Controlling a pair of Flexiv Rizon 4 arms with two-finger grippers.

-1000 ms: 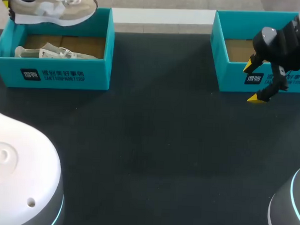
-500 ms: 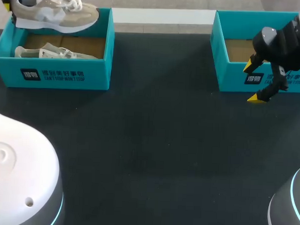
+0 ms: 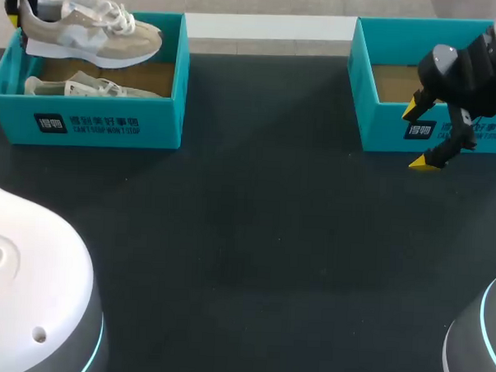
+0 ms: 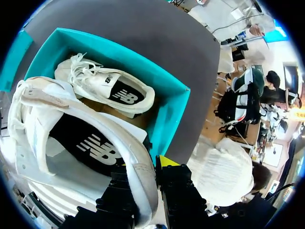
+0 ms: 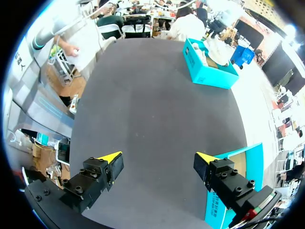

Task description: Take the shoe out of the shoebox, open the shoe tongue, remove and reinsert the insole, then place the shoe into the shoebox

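Evidently the last step is in hand: the left fingers point(image 4: 167, 162) are clamped on the heel of the beige and white shoe point(image 3: 90, 37), one on either side of the heel's rim. This hold leaves the sole free to be set down in the box. The shoe hangs roughly level in the upper left of the head view, toe toward the frame's middle. It is raised over the far part of the left shoebox point(image 3: 102, 128) and is apart from the second shoe point(image 3: 79, 86) lying inside on the cardboard floor. Gripping at the heel probably lets the sole point down, so the shoe can be set flat in the left shoebox. The right fingers point(image 3: 422, 163) stand spread wide with nothing between them, at the upper right of the head view by the near wall of the right shoebox point(image 3: 382, 130), which shows only bare cardboard. I judge that they are parked there, out of the way, not needed while the shoe is put down.
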